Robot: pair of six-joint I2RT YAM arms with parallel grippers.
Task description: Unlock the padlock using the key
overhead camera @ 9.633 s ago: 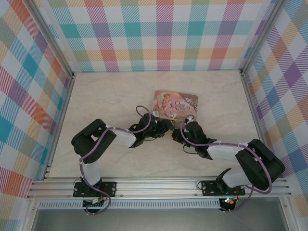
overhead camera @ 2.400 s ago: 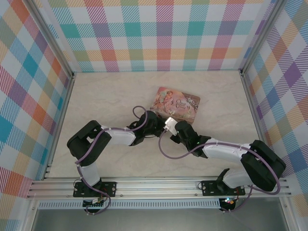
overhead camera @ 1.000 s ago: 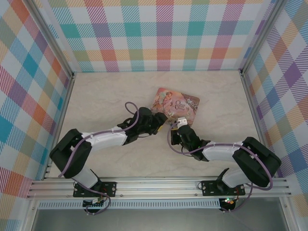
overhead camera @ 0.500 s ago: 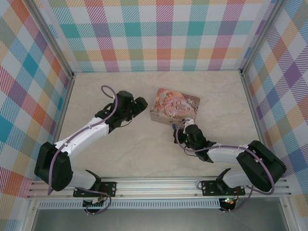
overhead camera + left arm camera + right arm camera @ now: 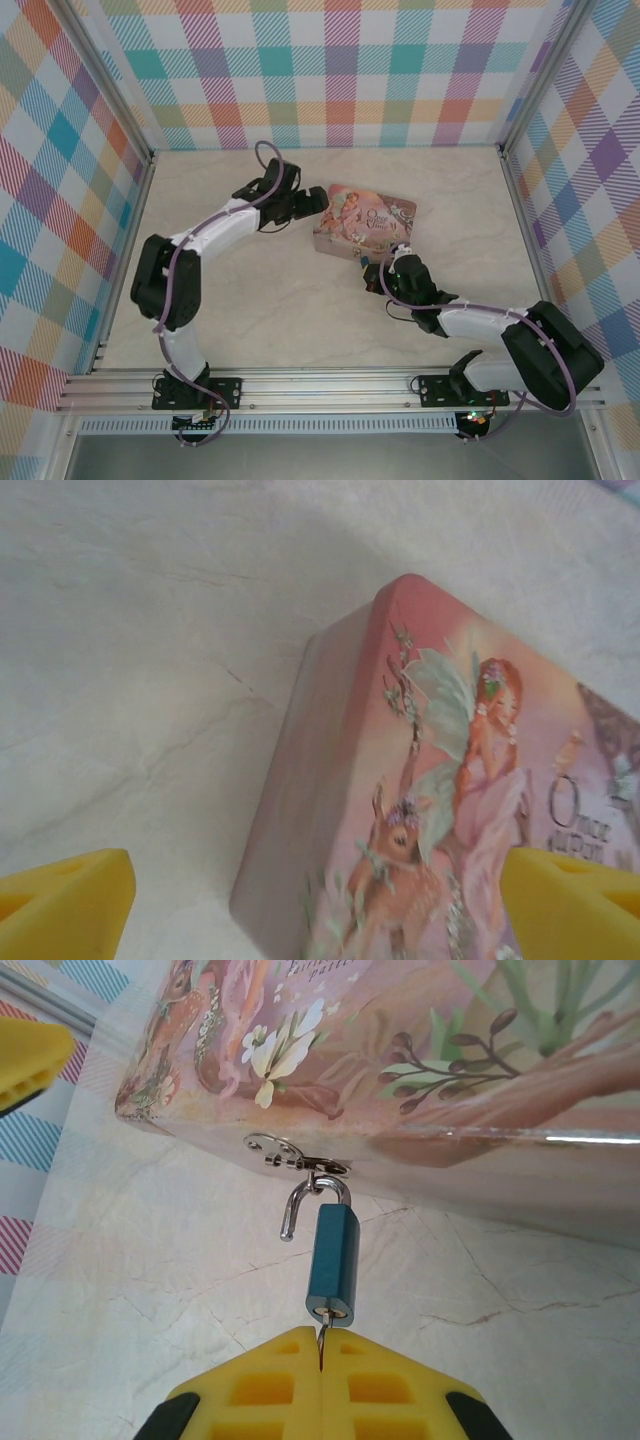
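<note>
Beside the tin (image 5: pixel 400 1060), grips the key (image 5: pixel 323 1330) in the padlock (image 5: pixel 332 1260) with the right end effector (image 5: pixel 322 1355); holds the left end effector (image 5: pixel 320 900) open. Might bend the key if tugged sideways.

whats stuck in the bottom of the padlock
A thin key goes up into the padlock's underside. Its head is hidden between the shut right gripper's fingers, and its tip inside the body cannot be seen.

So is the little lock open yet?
Yes, it seems. The key sits in the padlock, whose shackle has one leg free. The right tool pinches the key. The left tool hangs open at the pink tin. Left: unhooking the padlock from the tin's clasp.
</note>
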